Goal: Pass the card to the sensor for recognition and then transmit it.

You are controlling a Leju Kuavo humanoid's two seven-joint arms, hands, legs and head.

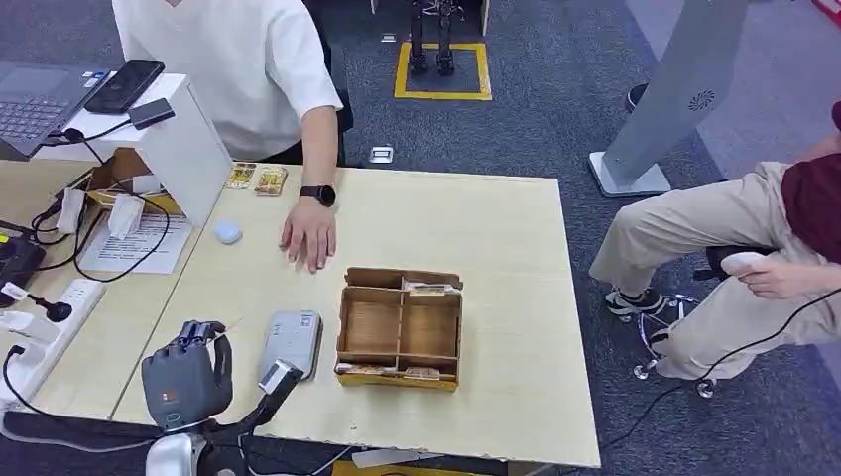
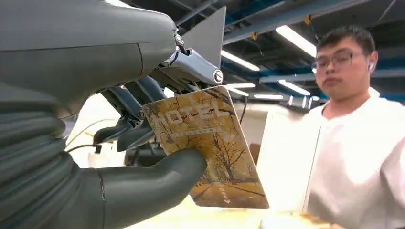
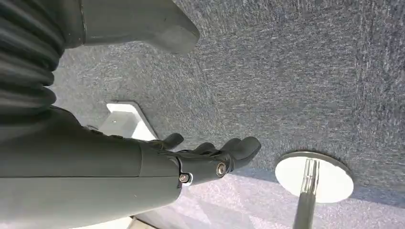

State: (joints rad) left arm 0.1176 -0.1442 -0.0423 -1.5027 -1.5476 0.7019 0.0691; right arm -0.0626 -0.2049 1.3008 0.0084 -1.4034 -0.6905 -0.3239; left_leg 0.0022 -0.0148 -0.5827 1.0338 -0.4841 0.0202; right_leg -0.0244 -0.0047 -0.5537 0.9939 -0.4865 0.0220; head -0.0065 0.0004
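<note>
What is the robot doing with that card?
The robot's left hand holds a brown motel card up above the near left part of the table, close to the grey sensor pad. A person in white rests a hand on the table. The robot's right hand hangs open over the floor.

The word "MOTEL" is printed in pale capital letters across the upper part of the card (image 2: 207, 143), which is gripped by the left hand (image 2: 119, 157) in the left wrist view. A line of much smaller print is seen beneath that word, and another small mark near the card's far end, but both are too small to be read. Printed lines are carried by the sheet of paper (image 1: 149, 241) lying on the table (image 1: 496, 228) in the head view; they cannot be made out.
</note>
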